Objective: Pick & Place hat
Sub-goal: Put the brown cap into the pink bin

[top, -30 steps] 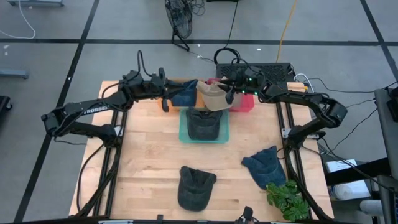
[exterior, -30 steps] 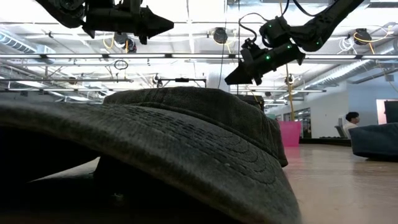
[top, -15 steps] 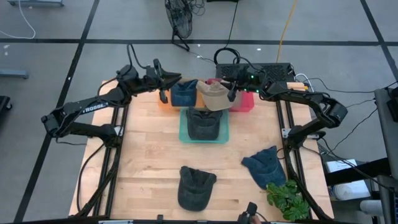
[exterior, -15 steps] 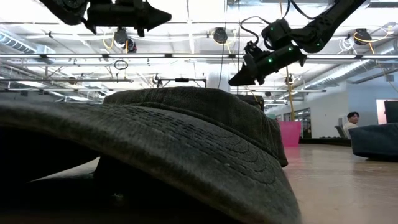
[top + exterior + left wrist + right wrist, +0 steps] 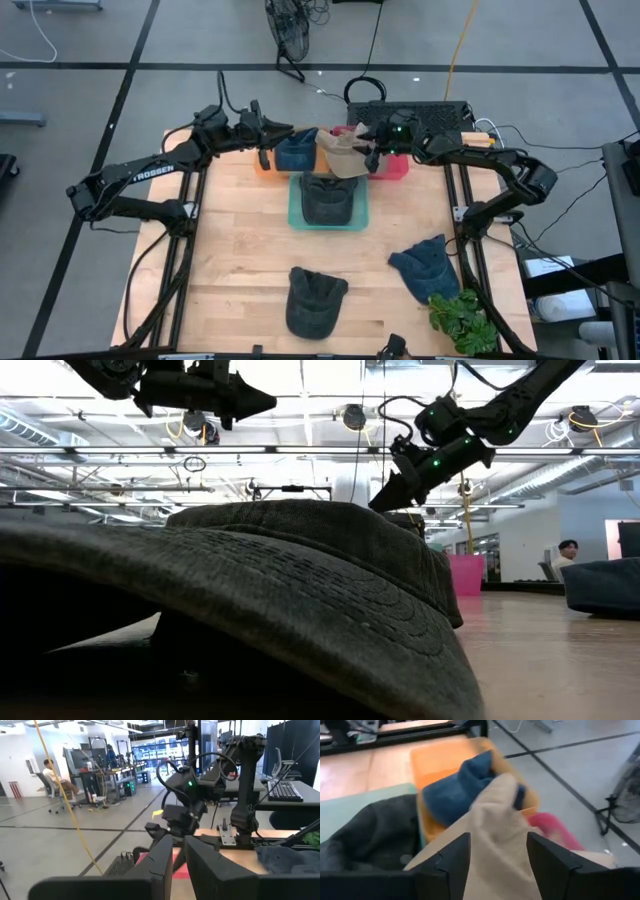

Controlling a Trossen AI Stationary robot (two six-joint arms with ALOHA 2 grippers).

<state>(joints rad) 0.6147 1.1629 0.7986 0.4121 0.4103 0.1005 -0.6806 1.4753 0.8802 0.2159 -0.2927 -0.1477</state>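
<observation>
A tan hat lies across the pink bin, its edge reaching onto the blue hat in the orange bin. My right gripper stands open right at it, slanting down, one finger on each side of the tan cloth. My left gripper hovers level beside the orange bin, shut to a slim gap with nothing in it. A dark hat lies in the green bin. My right gripper has its fingers spread on either side of the tan hat's raised fold, coming from the table's right and slanting down. Whether they touch the cloth I cannot tell. The hat lies on the bins.
Another dark hat lies near the front edge and fills the low view. A blue hat and a green plant are at the front right. A person sits far off in the room.
My right gripper has tipped downward over the tan hat and its fingers have opened; the hat lies on the bins, about where it was.
</observation>
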